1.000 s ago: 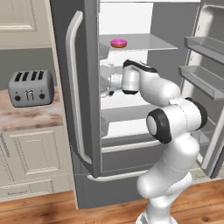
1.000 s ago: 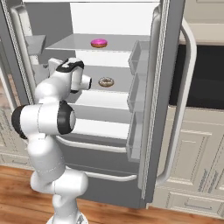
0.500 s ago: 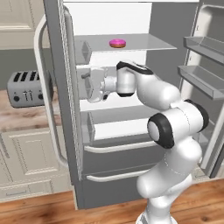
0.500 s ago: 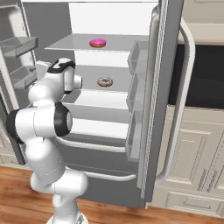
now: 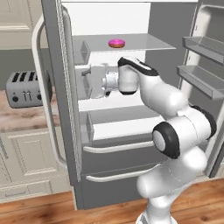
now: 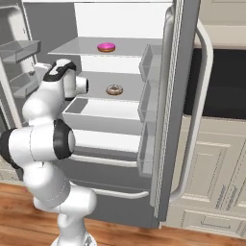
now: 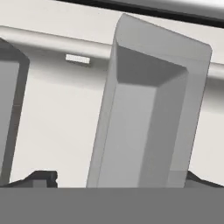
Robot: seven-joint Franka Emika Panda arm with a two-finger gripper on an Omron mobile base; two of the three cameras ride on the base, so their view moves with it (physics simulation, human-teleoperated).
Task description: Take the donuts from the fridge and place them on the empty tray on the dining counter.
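Left base view: claw [image 5: 87, 84] spread wide, empty, against the left door's inner bins. Pink donut [image 5: 116, 43] sits on the shelf above and right of it.

Right base view: speckled donut [image 6: 114, 89] lies on the middle shelf, beyond the wrist.

Hand view: door bin [image 7: 148, 118] dead ahead. Recommend swinging clear of the door toward a donut before closing.

A kitchen corner is being shown, fitted out in cream and wood.
Cream panelled cabinets [image 5: 26, 153] are being seen to the gripper's left, with a mottled brown countertop [image 5: 24, 118] carrying a grey four-slot toaster [image 5: 27, 89]. A wooden plank floor [image 6: 144, 235] is lying well below. More cream cabinets [image 6: 211, 168] are standing far to the right, beneath a dark recess [image 6: 223, 81].
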